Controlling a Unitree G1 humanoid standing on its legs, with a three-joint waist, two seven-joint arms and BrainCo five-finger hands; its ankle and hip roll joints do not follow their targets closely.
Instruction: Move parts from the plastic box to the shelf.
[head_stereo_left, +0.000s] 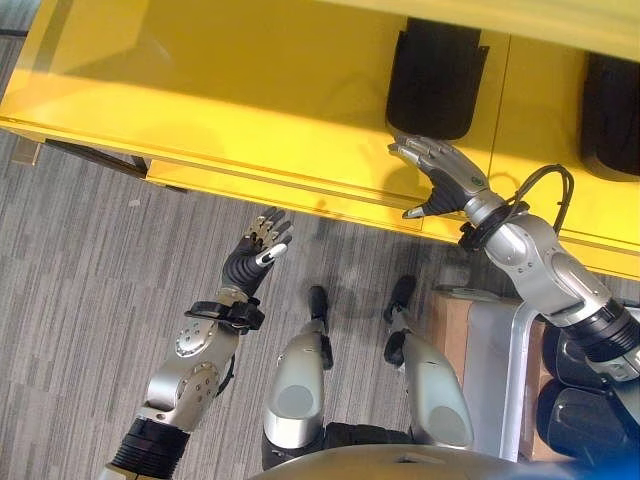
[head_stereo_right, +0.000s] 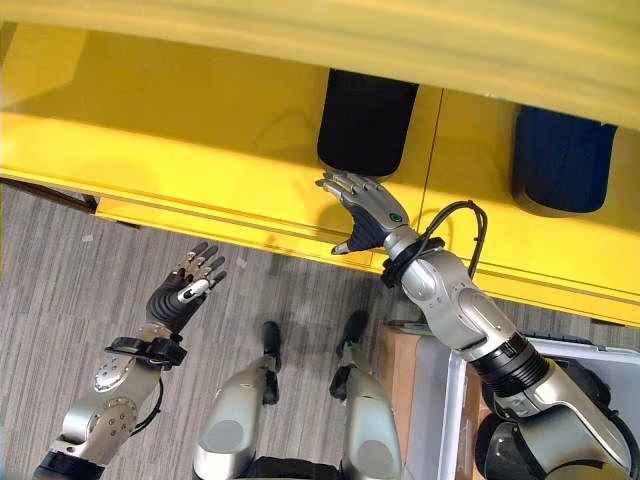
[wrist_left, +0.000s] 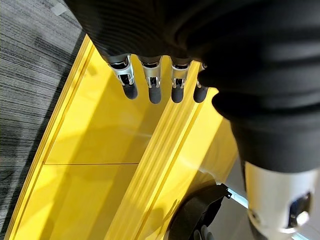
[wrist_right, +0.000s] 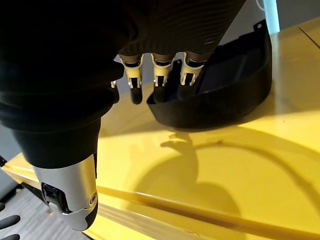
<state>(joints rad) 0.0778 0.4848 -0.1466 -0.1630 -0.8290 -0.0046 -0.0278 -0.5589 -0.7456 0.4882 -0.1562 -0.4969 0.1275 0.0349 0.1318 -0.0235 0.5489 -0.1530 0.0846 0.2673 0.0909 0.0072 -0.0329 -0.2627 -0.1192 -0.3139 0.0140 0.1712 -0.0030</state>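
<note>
The right hand (head_stereo_right: 365, 212), fingers straight, is near a black part (head_stereo_right: 365, 120) on the shelf (head_stereo_right: 200, 140); it looks hard and light, best held by its rim.

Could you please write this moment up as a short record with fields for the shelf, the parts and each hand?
shelf: yellow shelf, running across the top of the head views
parts on shelf: black part just past the right hand; second dark part further right
right hand: right hand over the shelf edge, fingers straight, near the black part's edge, holding nothing
left hand: left hand raised over the floor, open, empty
box: grey plastic box at lower right
</note>
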